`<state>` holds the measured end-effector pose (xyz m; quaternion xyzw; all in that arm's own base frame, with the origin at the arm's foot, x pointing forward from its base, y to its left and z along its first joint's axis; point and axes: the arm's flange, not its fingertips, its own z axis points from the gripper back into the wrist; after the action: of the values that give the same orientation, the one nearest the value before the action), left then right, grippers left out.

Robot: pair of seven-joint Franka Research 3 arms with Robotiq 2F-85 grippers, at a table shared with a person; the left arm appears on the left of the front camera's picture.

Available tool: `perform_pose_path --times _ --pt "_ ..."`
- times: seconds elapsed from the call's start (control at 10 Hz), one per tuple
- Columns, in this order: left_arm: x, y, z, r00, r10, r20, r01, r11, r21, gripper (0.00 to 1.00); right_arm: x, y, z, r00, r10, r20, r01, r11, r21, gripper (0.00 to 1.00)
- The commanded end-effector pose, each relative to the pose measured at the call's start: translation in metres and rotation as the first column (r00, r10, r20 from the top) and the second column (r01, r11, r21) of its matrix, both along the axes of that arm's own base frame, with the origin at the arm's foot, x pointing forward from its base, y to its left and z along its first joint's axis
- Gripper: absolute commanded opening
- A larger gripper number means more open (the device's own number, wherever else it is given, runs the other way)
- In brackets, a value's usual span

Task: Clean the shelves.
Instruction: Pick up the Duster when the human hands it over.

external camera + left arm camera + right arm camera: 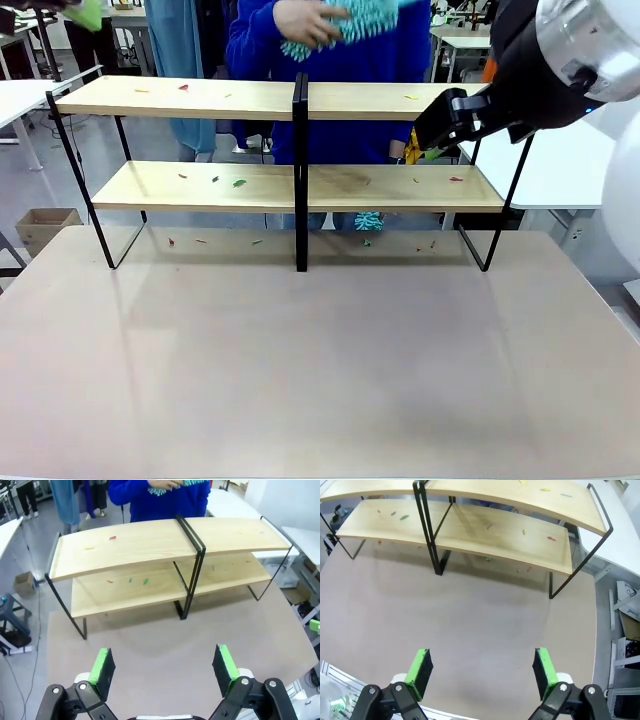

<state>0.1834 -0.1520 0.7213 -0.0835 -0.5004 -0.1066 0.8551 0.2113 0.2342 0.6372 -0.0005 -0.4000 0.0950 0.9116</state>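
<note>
Green pads on the left gripper (164, 667) stand wide apart with nothing between them, up above the brown table (165, 630). The right gripper (481, 672) is the same: spread wide, holding nothing, over the bare table. The shelves (200, 185) stand upright on the far part of the table, with a black post in the middle. Little bits (239, 183) in red, green and yellow lie on the top boards and the bottom boards. A few more lie on the table under the shelves. Behind the shelves stands a person in a blue top (390, 60). The person's hand (305, 28) holds a fluffy blue-green cloth (365, 18) up above the top shelf. The right arm (560, 60) comes in at the top right corner of the front view.
</note>
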Motion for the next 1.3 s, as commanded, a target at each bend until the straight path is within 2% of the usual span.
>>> perform_pose_path --times 0.0,0.1,0.3,0.9,1.2 --pt "0.0 -0.001 -0.01 1.0 -0.017 0.014 0.017 1.0 0.007 1.0 0.0 0.002 0.003 1.0 -0.015 -0.003 0.015 0.999 0.051 1.0" --pt "-0.001 -0.001 -0.012 1.0 -0.016 0.008 0.016 1.0 0.012 1.0 -0.002 0.001 0.005 1.0 -0.022 0.003 0.022 0.998 0.061 1.0" --pt "-0.001 -0.004 -0.017 0.997 -0.079 -0.01 0.08 0.994 0.069 1.0 -0.004 0.0 0.005 0.999 -0.035 0.01 0.035 0.997 0.075 1.0" --pt "0.002 -0.002 -0.02 0.997 -0.076 -0.016 0.077 0.99 0.114 1.0 -0.002 0.001 0.009 0.999 -0.046 0.008 0.045 0.994 0.097 1.0" --pt "0.004 -0.003 -0.024 0.996 -0.079 -0.045 0.085 0.984 0.156 1.0 -0.001 0.002 0.009 0.999 -0.046 0.009 0.045 0.994 0.098 1.0"
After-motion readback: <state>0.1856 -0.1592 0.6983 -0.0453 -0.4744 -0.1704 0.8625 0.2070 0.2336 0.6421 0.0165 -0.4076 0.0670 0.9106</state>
